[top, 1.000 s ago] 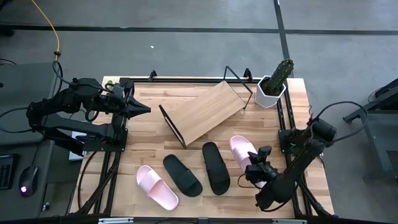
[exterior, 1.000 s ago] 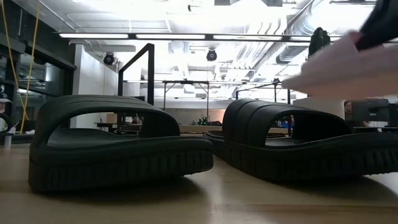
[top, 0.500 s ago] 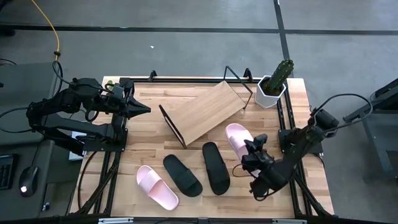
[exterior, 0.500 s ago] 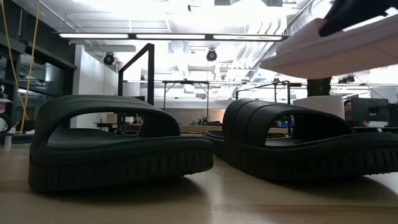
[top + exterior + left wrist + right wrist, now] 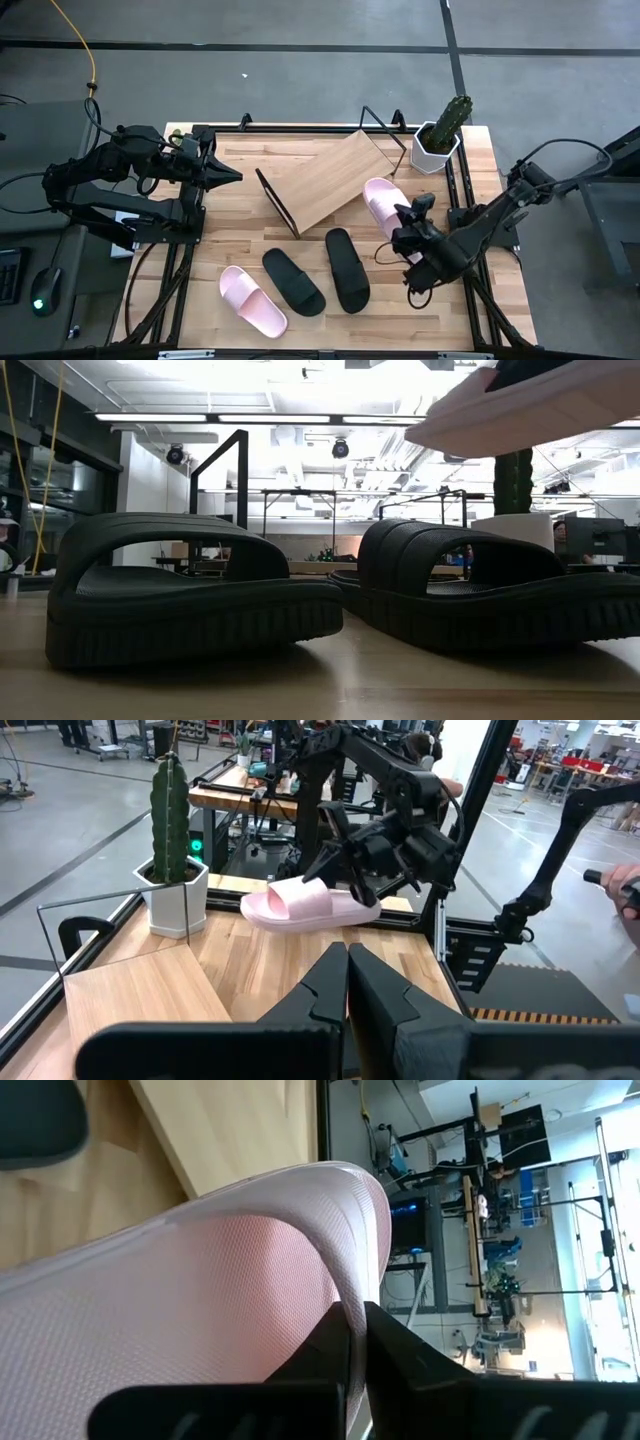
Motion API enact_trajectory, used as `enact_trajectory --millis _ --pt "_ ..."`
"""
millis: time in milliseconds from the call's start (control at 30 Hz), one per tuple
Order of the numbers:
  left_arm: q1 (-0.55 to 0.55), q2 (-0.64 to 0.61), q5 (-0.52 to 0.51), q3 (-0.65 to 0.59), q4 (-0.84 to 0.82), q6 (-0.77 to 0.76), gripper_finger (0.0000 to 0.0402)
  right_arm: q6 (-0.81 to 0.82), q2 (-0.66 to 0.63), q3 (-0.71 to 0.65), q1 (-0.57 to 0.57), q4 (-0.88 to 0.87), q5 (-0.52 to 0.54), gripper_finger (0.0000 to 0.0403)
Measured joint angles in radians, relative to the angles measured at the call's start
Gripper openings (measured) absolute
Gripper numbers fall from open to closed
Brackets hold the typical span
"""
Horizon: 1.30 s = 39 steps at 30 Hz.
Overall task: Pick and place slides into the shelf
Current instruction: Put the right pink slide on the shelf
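My right gripper (image 5: 408, 222) is shut on a pale pink slide (image 5: 384, 203), held in the air just off the right end of the slanted wooden shelf (image 5: 325, 180). The low view shows this slide's sole (image 5: 530, 405) from below. Two black slides (image 5: 293, 282) (image 5: 347, 270) and another pink slide (image 5: 252, 300) lie flat on the table near its front edge. My left gripper (image 5: 235, 176) waits shut at the table's left, pointing toward the shelf. My right gripper pinches the pink slide's edge (image 5: 345, 1295) between its two fingers, at the end of the slide toward the table's near right. The fingers come from the near right, slanting down. The slide (image 5: 310, 905) is lifted clear of the table, roughly level, its other end toward the shelf.
A cactus in a white pot (image 5: 440, 138) stands at the far right corner, close behind the held slide. The shelf's black wire frame (image 5: 275, 200) sticks up at both ends of the board. Bare tabletop lies left of the shelf.
My right gripper has risen and gone toward the far edge and the shelf, rolling a little, still shut on the pink slide. The slide has come up from the table beside the black slides and now hangs clear near the shelf's right end.
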Motion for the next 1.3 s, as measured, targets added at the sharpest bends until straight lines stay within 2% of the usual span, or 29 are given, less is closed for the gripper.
enact_trajectory --millis 233,500,933,1100,1300 --pt "0.0 0.0 0.0 0.0 0.0 0.011 0.0001 -0.118 -0.048 0.0 -0.057 0.033 0.003 0.0" --pt "0.0 0.02 0.0 0.0 0.0 0.011 0.0001 -0.367 -0.139 -0.016 -0.138 0.213 0.0 0.0" --pt "0.0 0.08 0.0 0.0 0.002 0.026 0.0001 -0.855 -0.347 -0.257 -0.361 0.688 -0.159 0.0" --pt "0.0 0.086 0.0 0.0 0.005 0.034 0.0001 -1.037 -0.365 -0.305 -0.468 0.875 -0.258 0.0" --pt "0.0 0.085 0.0 0.0 0.0 0.026 0.0001 -1.153 -0.358 -0.309 -0.58 0.966 -0.375 0.0"
